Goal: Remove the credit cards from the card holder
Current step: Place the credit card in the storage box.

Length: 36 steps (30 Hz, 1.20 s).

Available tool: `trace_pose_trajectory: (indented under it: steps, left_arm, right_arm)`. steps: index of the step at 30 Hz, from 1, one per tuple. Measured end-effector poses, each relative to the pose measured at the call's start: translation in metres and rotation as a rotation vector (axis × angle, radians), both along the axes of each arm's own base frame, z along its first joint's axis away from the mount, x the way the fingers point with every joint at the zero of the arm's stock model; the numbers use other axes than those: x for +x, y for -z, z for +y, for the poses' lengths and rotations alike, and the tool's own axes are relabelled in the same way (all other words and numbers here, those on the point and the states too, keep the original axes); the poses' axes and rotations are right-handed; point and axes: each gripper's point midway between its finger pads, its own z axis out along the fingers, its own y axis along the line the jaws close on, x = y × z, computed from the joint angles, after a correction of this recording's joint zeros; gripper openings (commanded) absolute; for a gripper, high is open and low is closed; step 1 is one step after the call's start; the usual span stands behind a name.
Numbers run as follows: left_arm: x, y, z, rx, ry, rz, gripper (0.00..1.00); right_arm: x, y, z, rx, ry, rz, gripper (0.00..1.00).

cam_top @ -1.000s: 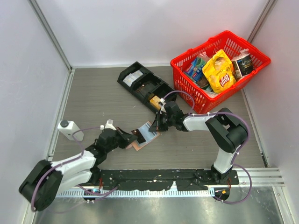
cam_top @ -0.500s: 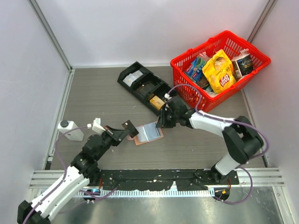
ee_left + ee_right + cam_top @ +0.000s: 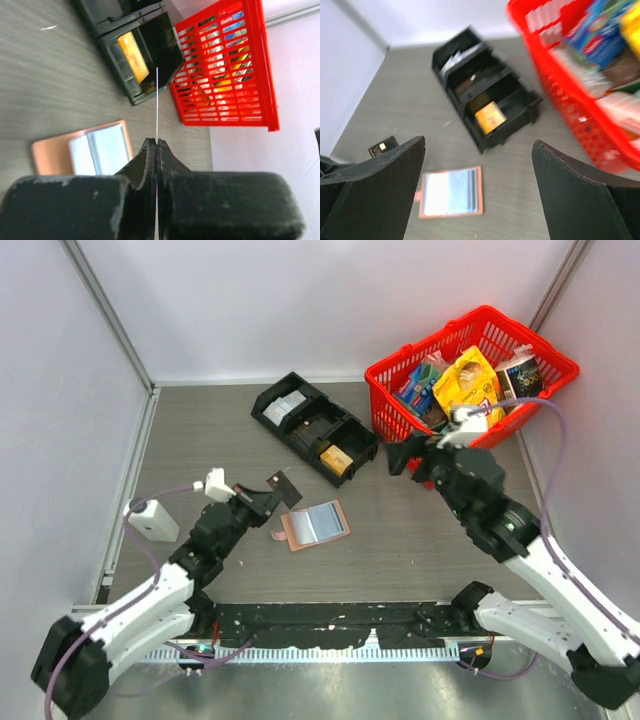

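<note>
Vs a second ago: right gripper is no longer down at the card holder's 1 o'clock corner. It is now up and back near the basket, at 2 o'clock from the holder, well apart from it. Its fingers were pinched then and are spread wide now, with nothing between them.

Left gripper has lifted off the holder's 9 o'clock edge and sits at its 10 o'clock. Its fingers are clamped tight on a dark card, and the card is clear of the holder.

Card holder was tilted and pinched at its 1 o'clock corner. Now it lies flat and open on the table near the middle, pale blue panels up, with nothing touching it. The black tray is at its 12 o'clock, and the basket is unchanged at 1–2 o'clock.

Hard to read:
- In the left wrist view the card is edge-on, just a thin line rising from the fingertips, so its face is unreadable.
- The right wrist view is motion-blurred. The basket is cut off at its right edge and the finger bases run out of the bottom.
- Can't tell whether any cards remain under the blue panels.
- The yellow item in the tray's end compartment is too small to identify.
</note>
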Motion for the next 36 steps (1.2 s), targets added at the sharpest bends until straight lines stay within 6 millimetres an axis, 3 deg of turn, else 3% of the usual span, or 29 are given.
trace_pose_trajectory:
  steps: [4, 5, 6, 10, 13, 17, 24, 30, 36]
  left_arm:
    - [0.034, -0.019, -0.021, -0.003, 0.000, -0.009, 0.00]
    - [0.053, -0.035, -0.031, -0.020, 0.001, -0.034, 0.00]
    - [0.063, -0.041, -0.034, -0.027, -0.004, -0.043, 0.00]
    - [0.107, -0.062, -0.046, -0.050, -0.030, -0.073, 0.00]
    - [0.140, -0.063, -0.051, -0.050, -0.058, -0.069, 0.00]
    - [0.180, -0.045, -0.059, -0.051, -0.094, -0.021, 0.00]
    - [0.236, 0.009, -0.064, -0.064, -0.165, 0.097, 0.00]
    - [0.269, 0.025, -0.059, -0.076, -0.205, 0.127, 0.00]
    - [0.288, 0.042, -0.057, -0.091, -0.218, 0.166, 0.00]
  right_arm:
    - [-0.015, -0.033, -0.055, 0.019, 0.193, -0.119, 0.92]
    - [-0.023, -0.036, -0.086, 0.031, 0.322, -0.138, 0.92]
    - [-0.028, -0.038, -0.100, 0.042, 0.376, -0.150, 0.92]
    - [-0.045, -0.023, -0.135, 0.013, 0.497, -0.156, 0.86]
    - [-0.054, -0.010, -0.153, -0.044, 0.550, -0.153, 0.86]
    - [-0.062, -0.002, -0.170, -0.095, 0.600, -0.165, 0.87]
    - [-0.077, 0.015, -0.188, -0.118, 0.633, -0.200, 0.86]
    - [-0.080, 0.016, -0.190, -0.110, 0.627, -0.215, 0.84]
    - [-0.079, 0.016, -0.188, -0.115, 0.615, -0.216, 0.84]
